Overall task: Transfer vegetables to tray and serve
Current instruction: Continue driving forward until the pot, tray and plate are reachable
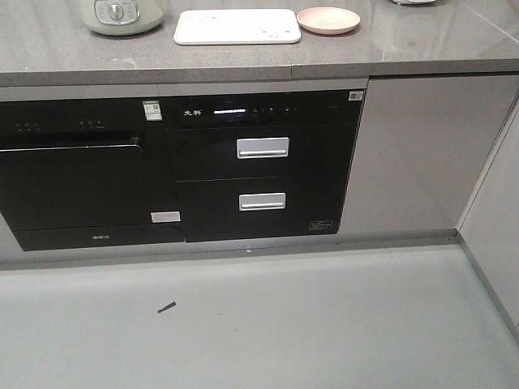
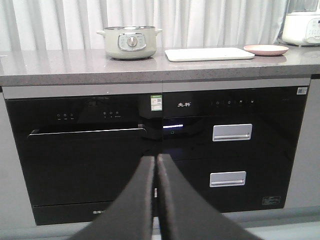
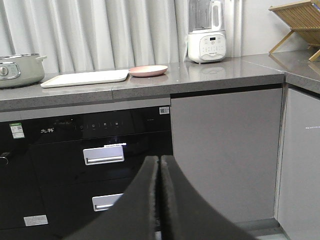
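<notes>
The cream-white tray point(image 1: 237, 26) lies flat on the grey countertop, with a round pink plate point(image 1: 328, 19) just to its right. Both also show in the left wrist view, tray point(image 2: 209, 53) and plate point(image 2: 266, 49), and in the right wrist view, tray point(image 3: 85, 78) and plate point(image 3: 148, 70). No vegetables show in any view. My left gripper point(image 2: 156, 159) is shut with nothing in it, held low in front of the black appliance. My right gripper point(image 3: 159, 160) is also shut and empty, well below the counter. Neither gripper appears in the front view.
A pale green electric pot point(image 2: 130, 42) stands left of the tray. A white blender point(image 3: 206, 31) sits further right, with a wooden rack point(image 3: 300, 22) in the corner. Black built-in appliances point(image 1: 259, 162) with silver handles fill the cabinet front. A small dark scrap point(image 1: 166, 307) lies on the floor.
</notes>
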